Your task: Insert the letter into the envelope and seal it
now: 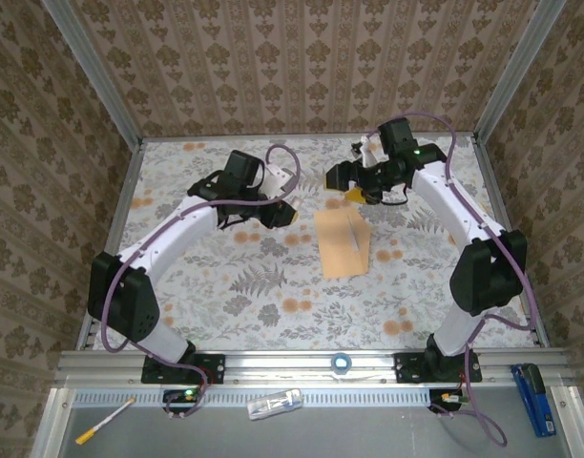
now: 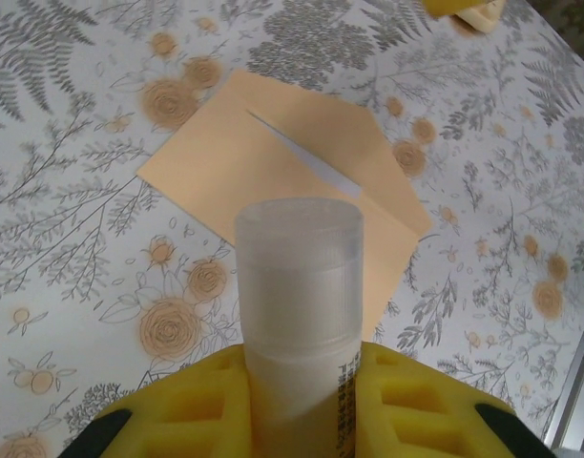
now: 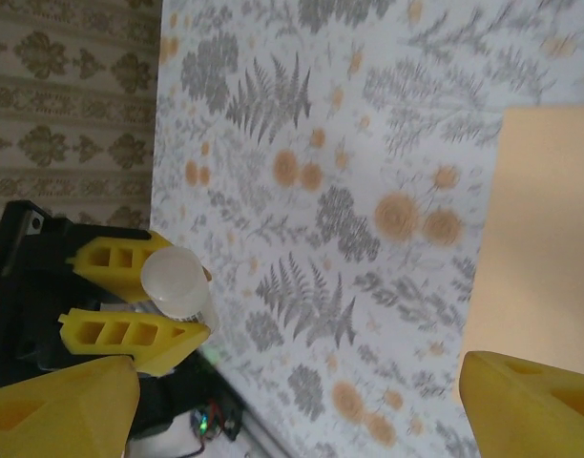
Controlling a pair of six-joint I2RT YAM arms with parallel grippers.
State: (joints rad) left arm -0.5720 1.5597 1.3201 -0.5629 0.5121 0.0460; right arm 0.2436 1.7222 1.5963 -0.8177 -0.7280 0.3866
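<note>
Left gripper, clamped on a glue stick, poised near the envelope lying flat on the tablecloth, where a white sliver of letter shows at the slit, presumably to glue the flap; right gripper gapes wide nearby, free to press.

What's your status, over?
Left gripper shut on glue stick. Right gripper open, empty. Envelope flat on tablecloth, white sliver along its fold. Nothing on it.

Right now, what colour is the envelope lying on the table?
The envelope is plain tan, kraft-brown, with no markings. The left wrist view shows it best.
</note>
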